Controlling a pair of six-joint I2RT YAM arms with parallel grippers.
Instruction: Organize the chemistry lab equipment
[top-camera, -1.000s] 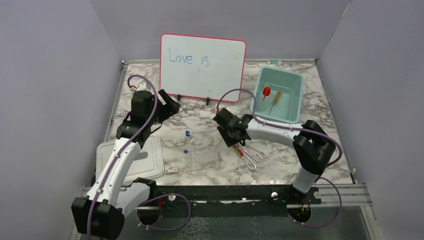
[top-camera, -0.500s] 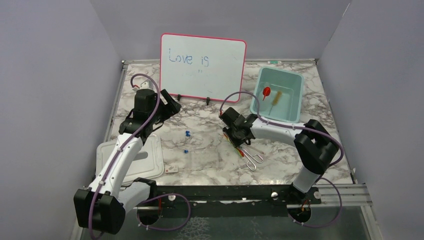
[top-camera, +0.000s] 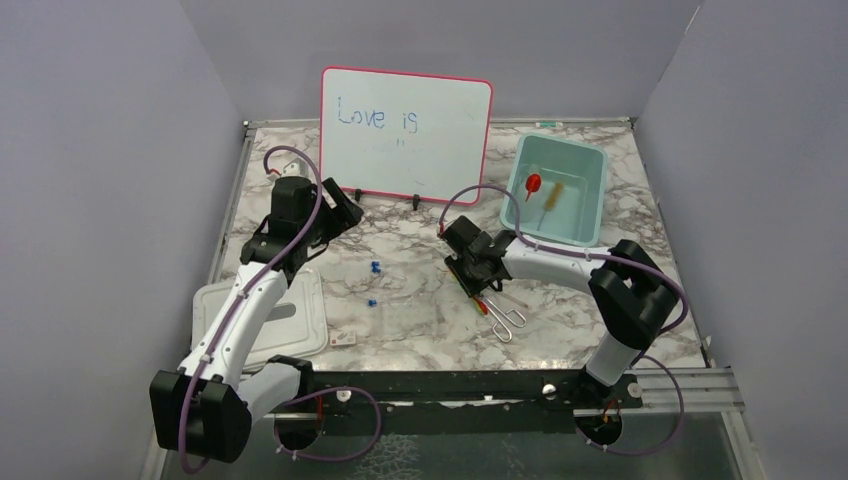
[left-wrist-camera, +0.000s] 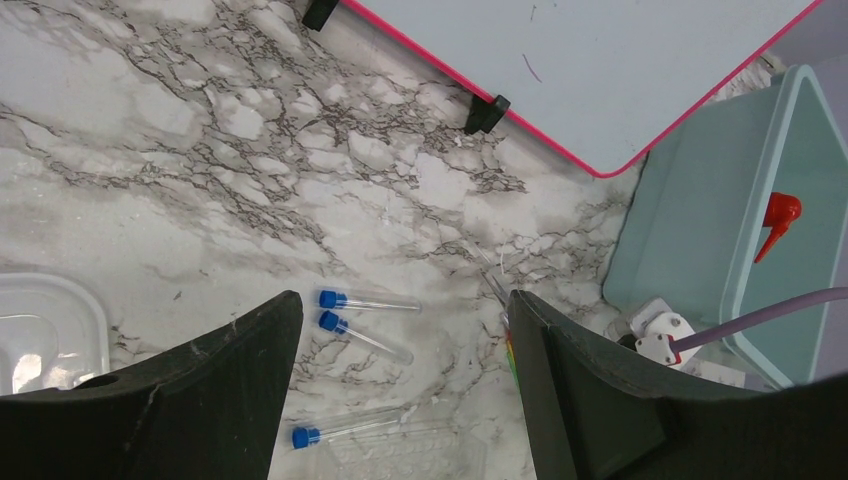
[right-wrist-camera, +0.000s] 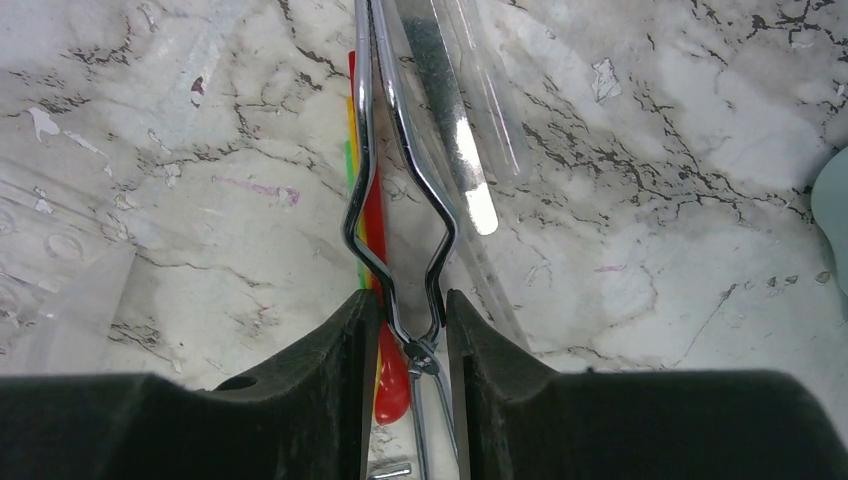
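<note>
**Thin steel tongs, pinched just above the pivot**

The right tool (right-wrist-camera: 408, 305) is drawn in narrow around the metal tongs (right-wrist-camera: 425, 350), one finger against each wire arm just above the rivet. The tongs lie flat on the table (right-wrist-camera: 650, 150), in front of the teal bin (top-camera: 601, 195), and partly on top of a red-handled tool (right-wrist-camera: 374, 215).

They look light and stiff, but the polished round wire is probably slippery. With so little thickness above the table there is not much for the pads to bite on. Squeezing the two arms together should spring them shut, so a hold near the pivot, where they barely flex, seems the soundest. The long front end may droop or swing on lifting, and the red tool underneath could be dragged along.

The left tool (left-wrist-camera: 400, 300) hangs wide open and holds nothing, above the blue-capped tubes (left-wrist-camera: 365, 300).
</note>
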